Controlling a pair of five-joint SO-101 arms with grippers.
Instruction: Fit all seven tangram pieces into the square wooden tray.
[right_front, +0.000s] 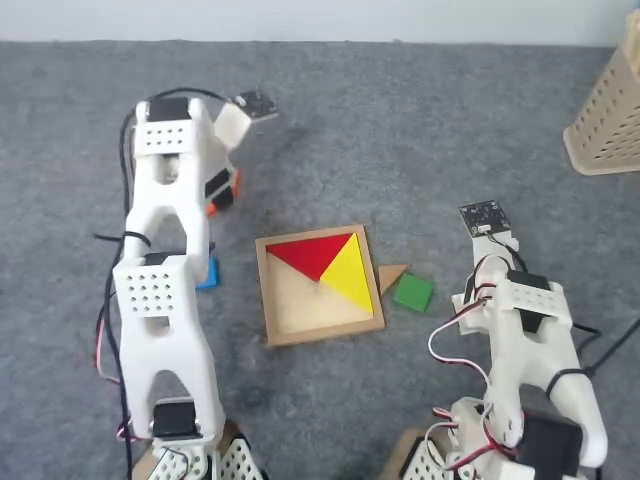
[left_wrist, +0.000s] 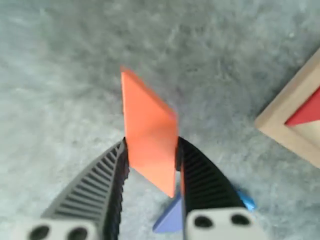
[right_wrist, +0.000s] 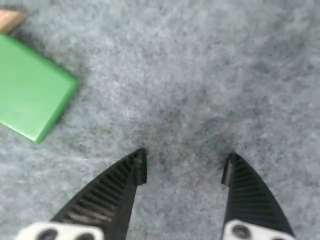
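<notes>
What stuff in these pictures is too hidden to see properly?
The blue piece: the left arm covers most of it in the high view, and a finger hides part in the left wrist view.
The orange piece: mostly under that arm in the high view.
The tan piece and green square: cut off by the edge in the right wrist view.

You had the bench (right_front: 420, 130) covered in grey carpet-like fabric, and a beige perforated basket (right_front: 612, 110) stood at its far right edge, partly cut off from sight.
</notes>
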